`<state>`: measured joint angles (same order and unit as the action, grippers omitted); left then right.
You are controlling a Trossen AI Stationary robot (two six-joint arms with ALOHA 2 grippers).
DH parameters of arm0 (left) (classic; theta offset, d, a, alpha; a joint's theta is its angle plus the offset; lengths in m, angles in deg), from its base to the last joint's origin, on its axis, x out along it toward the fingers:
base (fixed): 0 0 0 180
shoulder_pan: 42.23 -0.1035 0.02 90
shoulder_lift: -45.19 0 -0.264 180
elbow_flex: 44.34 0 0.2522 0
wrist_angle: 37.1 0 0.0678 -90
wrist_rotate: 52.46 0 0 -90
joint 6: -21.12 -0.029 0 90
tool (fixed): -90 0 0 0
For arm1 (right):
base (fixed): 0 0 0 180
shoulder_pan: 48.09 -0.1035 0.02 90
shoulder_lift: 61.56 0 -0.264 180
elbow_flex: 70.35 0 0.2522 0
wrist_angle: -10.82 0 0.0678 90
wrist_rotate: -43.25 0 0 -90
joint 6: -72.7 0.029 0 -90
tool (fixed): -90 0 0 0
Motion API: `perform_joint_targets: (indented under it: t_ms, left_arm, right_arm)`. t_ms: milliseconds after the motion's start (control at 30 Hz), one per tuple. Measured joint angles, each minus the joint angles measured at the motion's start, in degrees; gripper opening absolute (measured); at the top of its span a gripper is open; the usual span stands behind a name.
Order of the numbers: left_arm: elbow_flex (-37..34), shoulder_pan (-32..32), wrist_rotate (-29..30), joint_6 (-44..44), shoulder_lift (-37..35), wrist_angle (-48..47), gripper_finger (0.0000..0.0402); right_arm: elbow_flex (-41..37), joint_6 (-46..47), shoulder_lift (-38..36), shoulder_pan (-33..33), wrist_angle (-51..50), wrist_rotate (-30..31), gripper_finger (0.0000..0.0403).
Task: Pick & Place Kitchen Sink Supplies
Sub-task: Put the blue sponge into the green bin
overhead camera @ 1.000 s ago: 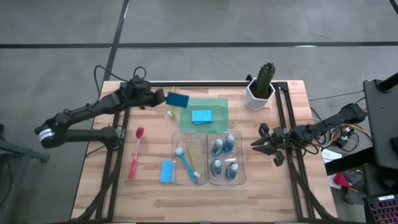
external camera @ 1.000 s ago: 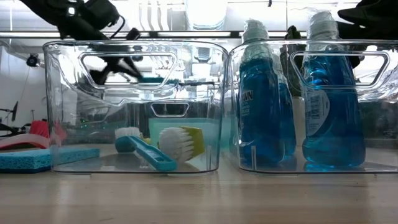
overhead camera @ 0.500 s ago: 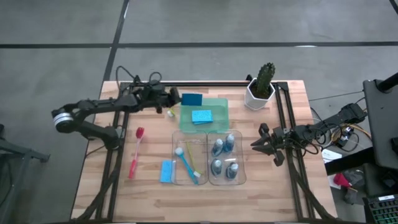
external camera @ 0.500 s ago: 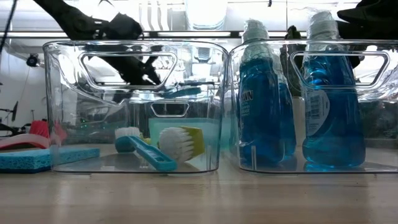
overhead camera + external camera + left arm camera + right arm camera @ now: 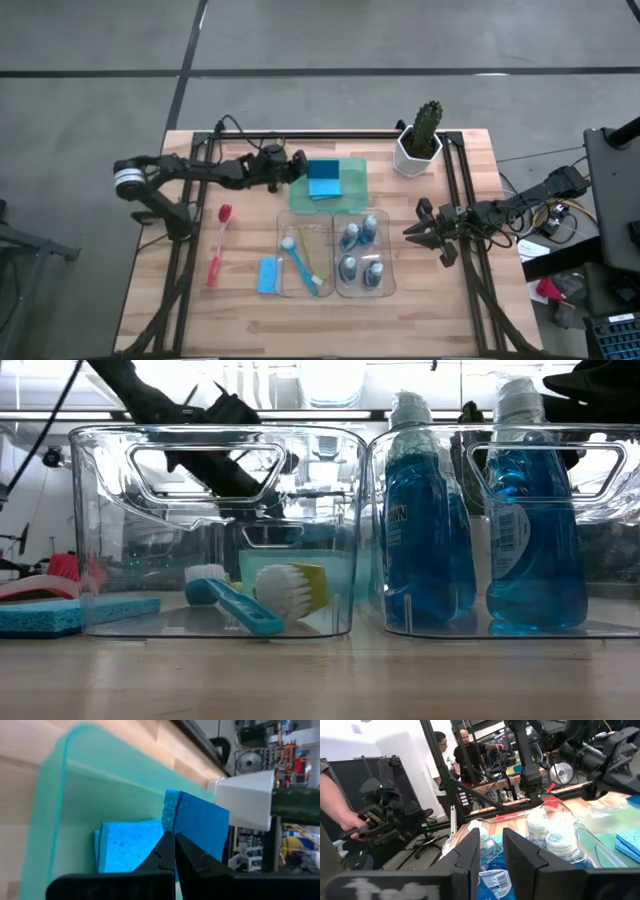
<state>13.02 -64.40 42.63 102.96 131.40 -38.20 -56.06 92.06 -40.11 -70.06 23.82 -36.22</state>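
Over the green tray (image 5: 352, 190) at the back of the table, the left gripper (image 5: 300, 168) is pinching a blue sponge (image 5: 322, 170) by one edge, its fingers closed thin on the foam, as the left wrist view shows (image 5: 197, 827). The held sponge is hanging just above a second sponge (image 5: 127, 845) already lying flat in the tray.

The step in hand looks like setting this sponge down in the tray. To do it well, the arm should be lowering until the sponge is resting on or beside the one below, keeping it inside the tray rim, and only then letting the fingers part; releasing from height could let the light foam tumble over the edge. The cactus (image 5: 421, 137) is standing near the tray's far corner, so the withdrawal is better made back along the arm's own line.

The right gripper (image 5: 427, 230) is waiting beside the bottle bin (image 5: 390, 285), fingers spread apart. Bottles (image 5: 360, 250) are sitting in that bin, and brushes (image 5: 305, 262) in the next bin (image 5: 283, 290). A third sponge (image 5: 268, 274) and a red brush (image 5: 218, 243) are lying on the table to the left, apparently not yet sorted.
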Motion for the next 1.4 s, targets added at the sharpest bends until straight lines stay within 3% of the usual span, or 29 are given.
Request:
perform_joint_targets:
  t_ms: [600, 1400]
  left_arm:
    - [0.3, 3.9, 4.5, 6.6, 4.3, -2.5, 0.0000]
    - [1.8, 4.0, 2.8, 7.4, 8.1, -1.9, 0.0000]
  right_arm:
    - [0.0, 0.0, 0.0, 0.0, 0.0, 0.0, 0.0067]
    - [0.0, 0.1, 0.0, 0.0, 0.0, 0.0, 0.0088]
